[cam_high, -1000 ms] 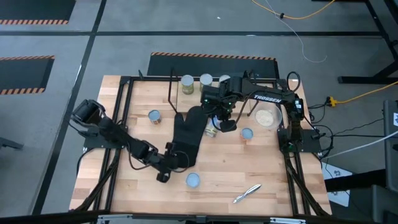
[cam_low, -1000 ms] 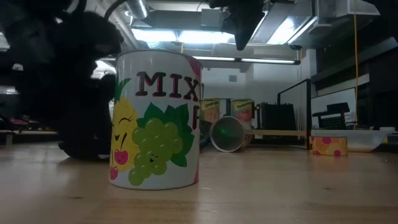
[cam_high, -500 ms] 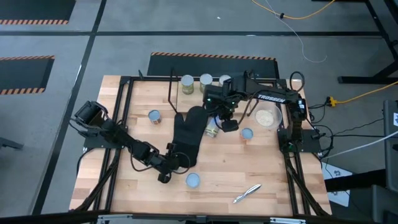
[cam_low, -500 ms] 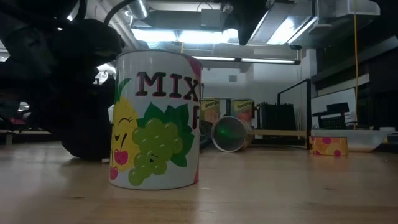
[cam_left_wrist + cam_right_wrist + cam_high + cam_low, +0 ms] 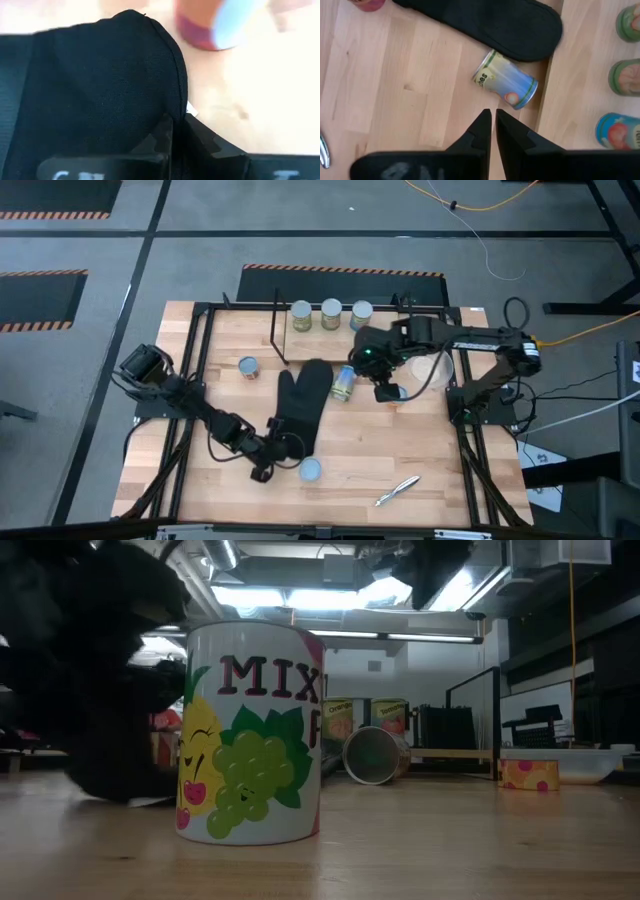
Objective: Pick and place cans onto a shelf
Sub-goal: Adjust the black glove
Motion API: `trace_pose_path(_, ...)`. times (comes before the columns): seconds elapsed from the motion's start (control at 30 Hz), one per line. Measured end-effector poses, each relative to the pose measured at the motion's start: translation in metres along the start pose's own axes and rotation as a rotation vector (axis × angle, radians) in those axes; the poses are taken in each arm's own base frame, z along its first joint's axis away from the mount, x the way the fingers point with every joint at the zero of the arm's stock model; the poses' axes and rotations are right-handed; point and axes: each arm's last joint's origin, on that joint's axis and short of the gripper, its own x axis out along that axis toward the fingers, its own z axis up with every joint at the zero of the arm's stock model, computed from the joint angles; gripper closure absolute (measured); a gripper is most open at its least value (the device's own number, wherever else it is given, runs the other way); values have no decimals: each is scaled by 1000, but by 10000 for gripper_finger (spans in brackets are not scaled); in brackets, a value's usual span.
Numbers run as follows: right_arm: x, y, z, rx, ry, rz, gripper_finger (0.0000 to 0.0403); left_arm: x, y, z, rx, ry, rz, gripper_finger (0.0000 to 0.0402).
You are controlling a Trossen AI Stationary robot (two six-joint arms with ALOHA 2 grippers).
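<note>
1. Cans: 7 counted in total.
   - 3 stand upright in a row on the shelf (image 5: 316, 326) at the table's far edge: (image 5: 300, 315), (image 5: 330, 313), (image 5: 361, 313).
   - 1 stands alone on the table's left part (image 5: 248, 366).
   - 1 lying can (image 5: 342, 383) is on its side mid-table, touching or just beside the black mitt's edge. In the low view its round end faces the camera (image 5: 372, 755).
   - 1 front can w/ pale-blue top (image 5: 311, 470) is upright near the table's front edge. It fills the low view w/ a fruit label (image 5: 250, 730).
   - 1 short can, yellow w/ pink spots (image 5: 530, 775), stands on the table. In the high view it's mostly hidden under the right gripper.
2. Shelf: 1, black rods w/ light board; only the 3 cans show on it.
3. Right gripper (image 5: 385, 390): above the table, just beside the lying can (image 5: 506, 85). Fingers are clenched together w/ nothing between them.
4. Left gripper (image 5: 280, 452): low at the front, near the front can. Fingers (image 5: 165, 135) are pinched on the black mitt's hem.
5. Black mitt (image 5: 305, 405): 1, flat on the table, running from mid-table toward the left gripper.
6. Silvery pen-like item (image 5: 397, 490): 1, at the front right, well apart from the cans.
7. Pale round dish (image 5: 432, 370): 1, by the right arm.
</note>
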Motion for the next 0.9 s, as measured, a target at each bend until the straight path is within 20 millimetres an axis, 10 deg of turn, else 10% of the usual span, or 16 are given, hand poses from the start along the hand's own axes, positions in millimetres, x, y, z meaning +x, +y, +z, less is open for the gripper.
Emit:
trace_pose_path(0.37,27,3,-26,28,-10,-7,372,-14,-38,2,-288,72,-142,364)
trace_pose_path(0.9,48,5,-35,28,21,1,372,-10,-27,7,-513,133,-212,301)
